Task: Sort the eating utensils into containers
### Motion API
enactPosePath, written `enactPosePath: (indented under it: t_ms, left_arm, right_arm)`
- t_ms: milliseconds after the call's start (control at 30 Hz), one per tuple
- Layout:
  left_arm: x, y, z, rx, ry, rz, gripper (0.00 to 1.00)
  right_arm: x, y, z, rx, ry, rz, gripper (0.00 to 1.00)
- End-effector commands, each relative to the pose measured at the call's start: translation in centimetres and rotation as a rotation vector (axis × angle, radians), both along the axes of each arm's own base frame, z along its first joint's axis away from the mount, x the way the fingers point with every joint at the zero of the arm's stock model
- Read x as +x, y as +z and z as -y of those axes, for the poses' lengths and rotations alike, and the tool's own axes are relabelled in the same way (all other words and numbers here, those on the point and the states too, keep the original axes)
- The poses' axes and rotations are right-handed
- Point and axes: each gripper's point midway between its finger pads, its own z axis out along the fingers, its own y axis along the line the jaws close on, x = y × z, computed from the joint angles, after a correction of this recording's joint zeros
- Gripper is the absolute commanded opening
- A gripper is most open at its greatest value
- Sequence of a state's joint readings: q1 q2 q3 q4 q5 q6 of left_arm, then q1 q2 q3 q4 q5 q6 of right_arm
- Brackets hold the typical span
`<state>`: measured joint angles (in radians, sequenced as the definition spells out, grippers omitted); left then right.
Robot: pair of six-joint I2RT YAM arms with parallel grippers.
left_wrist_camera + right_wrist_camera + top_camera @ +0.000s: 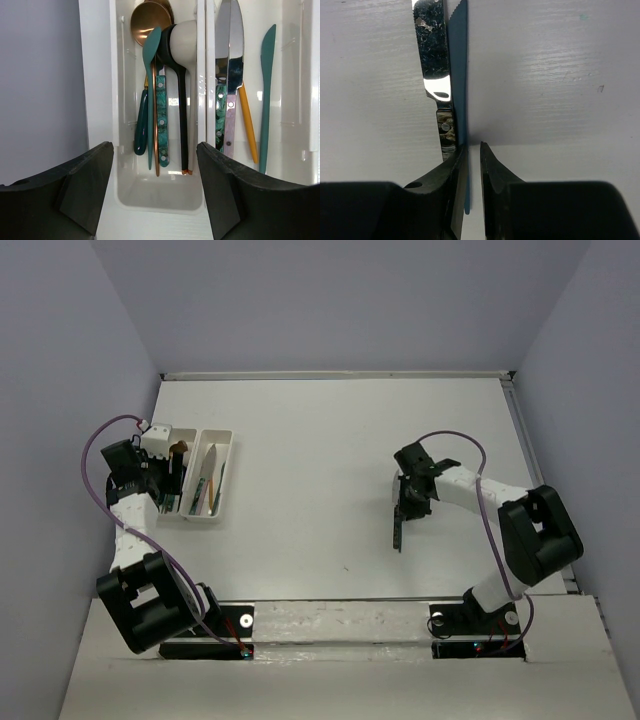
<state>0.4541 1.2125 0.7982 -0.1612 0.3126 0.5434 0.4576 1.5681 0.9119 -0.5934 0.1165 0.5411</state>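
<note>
Two knives unsorted: teal knife [461, 65] under left finger of right gripper [472, 146], near-closed; silver knife [432, 50] beside; left gripper [155, 150] released above stocked containers [160, 195]

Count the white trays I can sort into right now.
2, joined side by side near the table's left edge. The left tray, holding spoons, lies nearer that edge. The right tray, holding knives, is beside it. No other tray shows.
</note>
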Motion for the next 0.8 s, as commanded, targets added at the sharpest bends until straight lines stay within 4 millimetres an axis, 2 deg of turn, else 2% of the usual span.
enactPosePath:
  t_ms: [0, 200, 300, 533, 767]
  left_arm:
    - [0.3, 1.6, -0.5, 0.036, -0.002, 0.047, 0.80]
    - [0.4, 1.5, -0.5, 0.034, -0.001, 0.047, 0.80]
    - [0.3, 1.4, -0.6, 0.035, 0.002, 0.044, 0.80]
    - [0.5, 1.4, -0.5, 0.028, 0.003, 0.045, 0.80]
    - [0.4, 1.2, -0.5, 0.028, 0.003, 0.042, 0.80]
  right_arm:
    - [0.6, -0.5, -0.3, 0.003, 0.015, 0.000, 0.22]
    - [0.9, -0.9, -2.1, 0.072, 0.066, 0.006, 0.22]
    - [1.0, -0.9, -1.8, 0.057, 0.057, 0.016, 0.21]
    - [1.3, 1.5, -1.9, 0.020, 0.060, 0.090, 0.22]
    - [0.8, 0.8, -2.1, 0.011, 0.065, 0.060, 0.26]
